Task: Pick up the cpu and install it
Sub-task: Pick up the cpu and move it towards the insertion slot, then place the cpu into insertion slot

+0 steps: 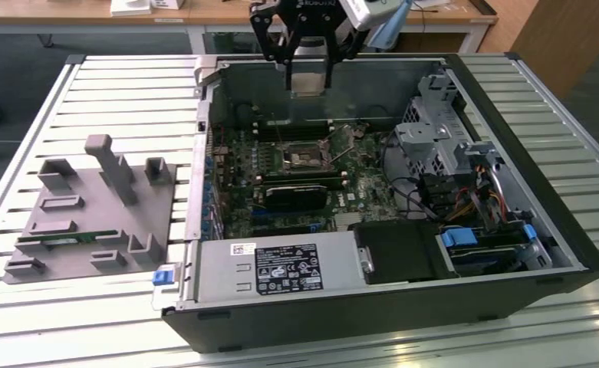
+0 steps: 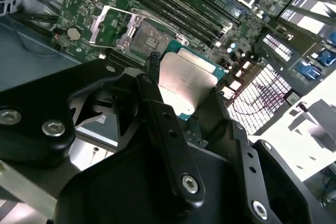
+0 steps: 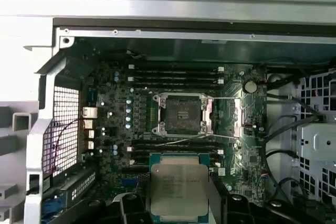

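- The socket [image 3: 181, 114] sits midway on the motherboard [image 3: 121, 129], seemingly open, boxed in by the case [image 1: 381, 322] walls.
- We see the gripper [image 1: 307, 86] hanging upright over the case's far edge.
- Its fingers [image 2: 153, 62] pinch the cpu [image 3: 179, 187] by opposite edges, apart from the socket.

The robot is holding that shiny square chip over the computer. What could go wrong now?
The cpu hangs in the gripper by its edges only, so it might slip and drop onto the motherboard. It is not yet over the open socket, so it could land crooked and harm it. The thin lever wire beside the socket might also catch it.
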Motion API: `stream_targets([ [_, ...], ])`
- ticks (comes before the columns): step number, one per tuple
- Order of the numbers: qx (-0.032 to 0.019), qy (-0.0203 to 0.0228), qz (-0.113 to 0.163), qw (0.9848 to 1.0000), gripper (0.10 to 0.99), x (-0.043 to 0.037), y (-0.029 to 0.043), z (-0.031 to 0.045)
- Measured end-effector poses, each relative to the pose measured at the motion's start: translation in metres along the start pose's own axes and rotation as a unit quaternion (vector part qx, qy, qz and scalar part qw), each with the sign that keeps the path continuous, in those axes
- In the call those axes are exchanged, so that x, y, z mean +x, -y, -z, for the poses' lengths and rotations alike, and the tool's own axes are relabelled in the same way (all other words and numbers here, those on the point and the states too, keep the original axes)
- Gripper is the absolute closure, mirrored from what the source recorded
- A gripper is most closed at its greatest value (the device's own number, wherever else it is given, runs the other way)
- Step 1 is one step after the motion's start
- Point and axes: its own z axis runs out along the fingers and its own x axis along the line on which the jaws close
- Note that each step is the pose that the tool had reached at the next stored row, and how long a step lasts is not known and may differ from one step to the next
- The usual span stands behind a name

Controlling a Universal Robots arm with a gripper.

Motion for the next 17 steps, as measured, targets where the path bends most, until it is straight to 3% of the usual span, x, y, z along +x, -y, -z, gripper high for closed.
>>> stream_targets([
  [8, 0.0002, 0.0002, -0.006, 1.0, 0.553, -0.0024, 0.0, -0.0001],
  [12, 0.0002, 0.0017, -0.04, 0.9992, 0.553, -0.0024, -0.0001, -0.0004],
  [17, 0.0002, 0.0037, -0.084, 0.9964, 0.553, -0.0024, 0.0, -0.0008],
])
